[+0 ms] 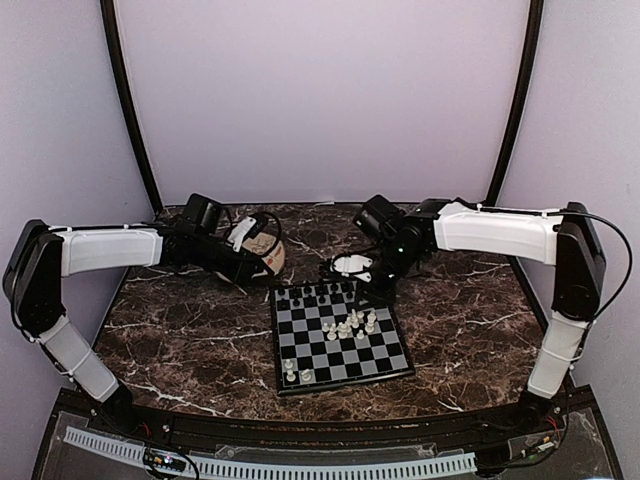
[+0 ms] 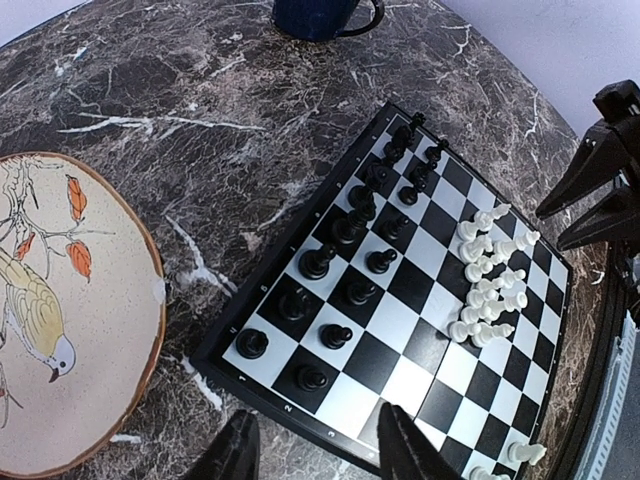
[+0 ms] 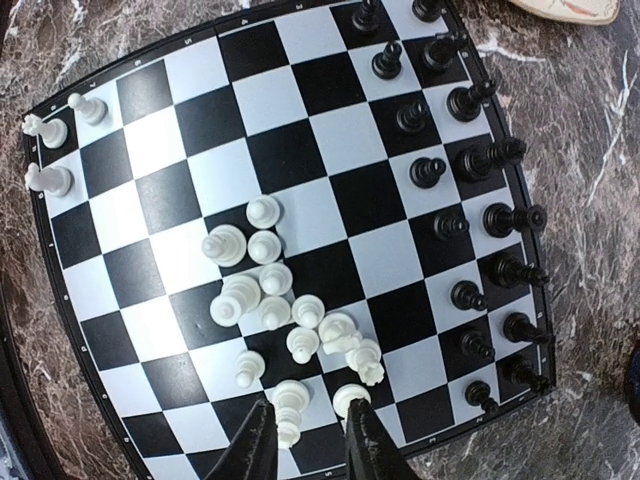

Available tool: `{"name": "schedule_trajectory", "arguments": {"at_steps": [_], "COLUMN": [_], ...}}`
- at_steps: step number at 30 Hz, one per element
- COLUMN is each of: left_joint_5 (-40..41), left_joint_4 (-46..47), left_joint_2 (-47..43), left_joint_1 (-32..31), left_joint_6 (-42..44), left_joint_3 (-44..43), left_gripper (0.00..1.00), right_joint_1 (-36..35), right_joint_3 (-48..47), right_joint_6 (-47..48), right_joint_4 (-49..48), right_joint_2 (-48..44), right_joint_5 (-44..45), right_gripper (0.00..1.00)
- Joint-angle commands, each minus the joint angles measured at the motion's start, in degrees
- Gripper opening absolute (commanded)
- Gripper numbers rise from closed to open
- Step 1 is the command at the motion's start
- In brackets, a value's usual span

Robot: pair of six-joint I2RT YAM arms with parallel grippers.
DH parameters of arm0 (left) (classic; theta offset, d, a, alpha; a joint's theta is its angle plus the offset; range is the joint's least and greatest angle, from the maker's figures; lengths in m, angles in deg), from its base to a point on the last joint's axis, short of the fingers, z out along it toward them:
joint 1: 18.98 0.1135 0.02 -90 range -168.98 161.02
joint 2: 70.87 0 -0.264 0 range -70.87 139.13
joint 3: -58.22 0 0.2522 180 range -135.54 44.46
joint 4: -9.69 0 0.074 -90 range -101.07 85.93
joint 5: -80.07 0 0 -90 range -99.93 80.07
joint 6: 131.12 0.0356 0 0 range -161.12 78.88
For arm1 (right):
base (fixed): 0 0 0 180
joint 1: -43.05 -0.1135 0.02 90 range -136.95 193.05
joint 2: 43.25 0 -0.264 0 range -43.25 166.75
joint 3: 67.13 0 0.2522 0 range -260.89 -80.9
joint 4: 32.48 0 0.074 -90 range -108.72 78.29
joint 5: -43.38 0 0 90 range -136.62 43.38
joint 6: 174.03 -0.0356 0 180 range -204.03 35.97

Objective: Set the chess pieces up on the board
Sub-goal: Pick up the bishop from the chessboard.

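The board [image 1: 385,362] lies mid-table, its rim also in both wrist views [image 2: 262,388] [image 3: 85,360]. Black chess pieces [image 1: 318,293] [image 2: 350,232] [image 3: 470,190] stand in two rows along its far edge. White chess pieces huddle in a cluster near the middle [image 1: 350,322] [image 2: 490,290] [image 3: 265,290]; a few stand at a near corner [image 1: 297,375] [image 3: 50,150]. My right gripper [image 1: 378,290] [image 3: 308,445] hovers narrowly open over the cluster's edge, with a white piece [image 3: 290,405] below the gap, ungripped. My left gripper [image 1: 255,275] [image 2: 320,450] is open and empty above the board's rim.
A round beige plate [image 1: 272,258] [image 2: 120,330] painted with a bird sits left of the board. A dark blue cup [image 2: 315,15] stands behind the board. The right arm's fingers [image 2: 590,180] show at the far right of the left wrist view. Dark marble surrounds everything.
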Motion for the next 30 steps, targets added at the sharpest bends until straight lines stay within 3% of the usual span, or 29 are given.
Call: {"name": "schedule_trajectory", "arguments": {"at_steps": [1, 17, 25, 30], "left_joint_5": [-2.74, 2.31, 2.33, 2.35], "left_joint_4": [-0.38, -1.44, -1.43, -1.47], "left_joint_2": [-0.08, -2.15, -2.28, -2.23], "left_joint_1": [0.28, 1.05, 1.07, 1.06], "left_joint_6": [-1.35, -1.52, -1.7, -1.7], "left_joint_3": [-2.25, -2.52, -2.53, -2.52], "left_gripper": [0.43, 0.44, 0.45, 0.45], "right_joint_1": [-1.94, -8.12, -8.7, -8.98], "right_joint_3": [-4.37, -9.47, -9.37, -9.36], "right_joint_6": [3.03, 4.6, 4.62, 4.65], "right_joint_4": [-0.64, 0.61, 1.07, 2.03], "right_joint_2": [2.65, 12.16, 12.34, 13.02], "right_joint_5": [-2.26, -1.81, -1.52, -1.45], "right_gripper": [0.26, 0.27, 0.17, 0.18]}}
